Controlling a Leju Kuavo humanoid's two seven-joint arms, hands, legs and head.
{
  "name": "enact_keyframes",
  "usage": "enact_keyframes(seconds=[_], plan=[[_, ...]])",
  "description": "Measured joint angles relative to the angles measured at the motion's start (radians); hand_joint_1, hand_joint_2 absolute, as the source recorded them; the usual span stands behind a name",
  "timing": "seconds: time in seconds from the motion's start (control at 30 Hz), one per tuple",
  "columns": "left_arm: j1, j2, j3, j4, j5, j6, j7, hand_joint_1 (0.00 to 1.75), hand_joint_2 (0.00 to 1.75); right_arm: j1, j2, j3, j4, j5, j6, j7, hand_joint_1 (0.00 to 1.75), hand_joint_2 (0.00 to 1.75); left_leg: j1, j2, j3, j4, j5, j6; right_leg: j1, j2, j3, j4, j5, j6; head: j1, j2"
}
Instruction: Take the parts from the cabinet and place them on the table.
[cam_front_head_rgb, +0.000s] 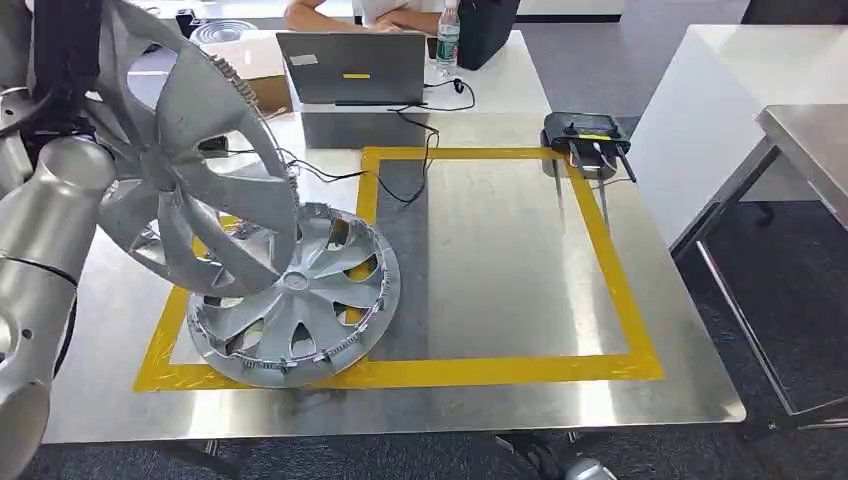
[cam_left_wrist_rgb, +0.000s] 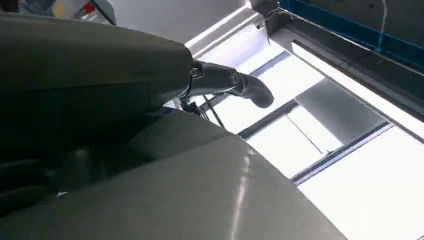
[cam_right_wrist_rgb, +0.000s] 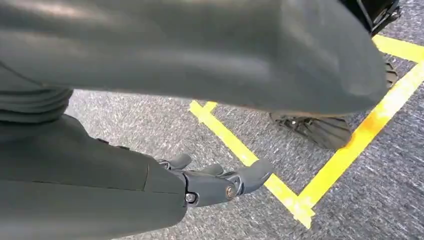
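hubcap (cam_front_head_rgb: 190, 170) aloft in left hand (cam_front_head_rgb: 60, 60) — lower it flat onto counter (cam_front_head_rgb: 500, 270) beside resting hubcap (cam_front_head_rgb: 300, 310); right hand (cam_right_wrist_rgb: 220, 182) idle, fingers loosely apart — avoid overlap.

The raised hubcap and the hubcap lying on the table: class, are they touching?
Cannot tell. In the head view the raised hubcap overlaps the hubcap lying on the table, hiding any contact or gap.

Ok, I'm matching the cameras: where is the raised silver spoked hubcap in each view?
Head view: silver spoked hubcap, upper left, raised over the table.
Left wrist view: probably the glossy grey curve beneath the thumb.
Right wrist view: not in it.
Shared landmark: left hand gripping it.
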Motion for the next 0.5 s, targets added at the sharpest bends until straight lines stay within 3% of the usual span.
enact_keyframes(seconds=[0.17, 0.5], plan=[[0.006, 0.002, 0.000, 0.020, -0.008, -0.043, 0.026, 0.00, 0.00, 0.000, 0.000, 0.000, 0.000, 0.000, 0.000, 0.004, 0.00, 0.00, 0.000, 0.000, 0.000, 0.000, 0.000, 0.000, 0.000, 0.000, 0.000, 0.000, 0.000, 0.000, 0.000, 0.000], [0.013, 0.003, 0.000, 0.037, -0.039, -0.044, 0.049, 0.00, 0.00, 0.001, 0.000, 0.000, 0.000, 0.000, 0.000, 0.004, 0.00, 0.00, -0.009, 0.000, -0.002, 0.003, -0.005, 0.006, -0.005, -0.001, 0.000, -0.005, 0.001, 0.006, 0.000, 0.000]])
